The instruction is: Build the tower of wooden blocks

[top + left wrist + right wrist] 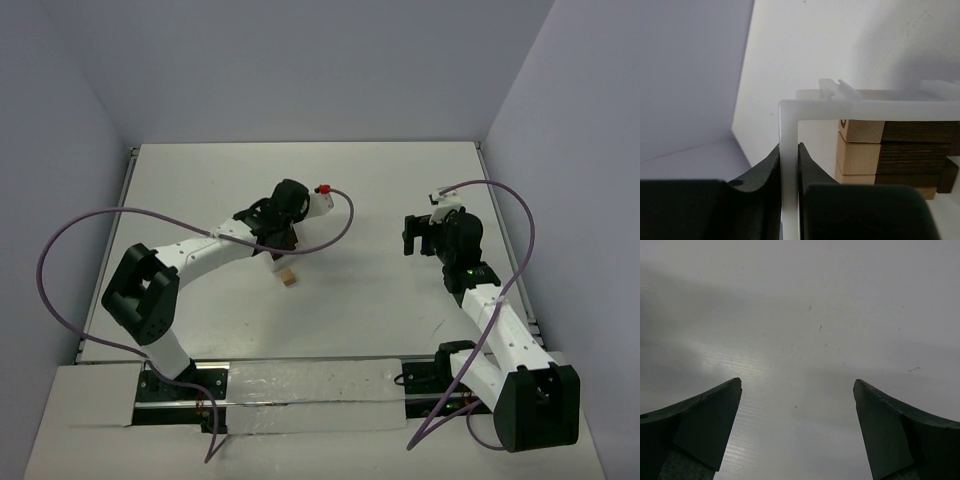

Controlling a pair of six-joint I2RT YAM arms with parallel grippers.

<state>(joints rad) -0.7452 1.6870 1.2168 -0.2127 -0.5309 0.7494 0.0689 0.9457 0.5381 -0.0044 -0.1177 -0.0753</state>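
Wood block tower (890, 155): partly up, standing a little left of the table (380, 300) centre, about midway between near and far edges. At least three layers on show in the left wrist view. Light tan blocks (858, 156) stacked at one end, dark brown blocks (917, 150) butted against them, a printed mark just visible on the top tan one. Boxed in by the white tray (865, 107), rim across the top of the stack and down one side. Hard to say whether resting on the blocks or held slightly clear.

Left gripper (789, 175): pinched shut on the tray's thin upright wall, one finger either side, no block between. Looks like steadying or shifting the tray rather than placing a piece.

One loose tan block (288, 278): lying on the table just toward the near edge from the stack, apart from it, not yet added.

Right gripper (797, 410): spread wide, holding nothing, only bare table beneath. Parked well apart, toward the right edge.

Progress, as a judgement: well begun, not finished. Several layers laid, with at least the loose block left to place and probably the tray to come off. Stack largely hidden from above by the left arm, so no telling the number of layers yet to come.
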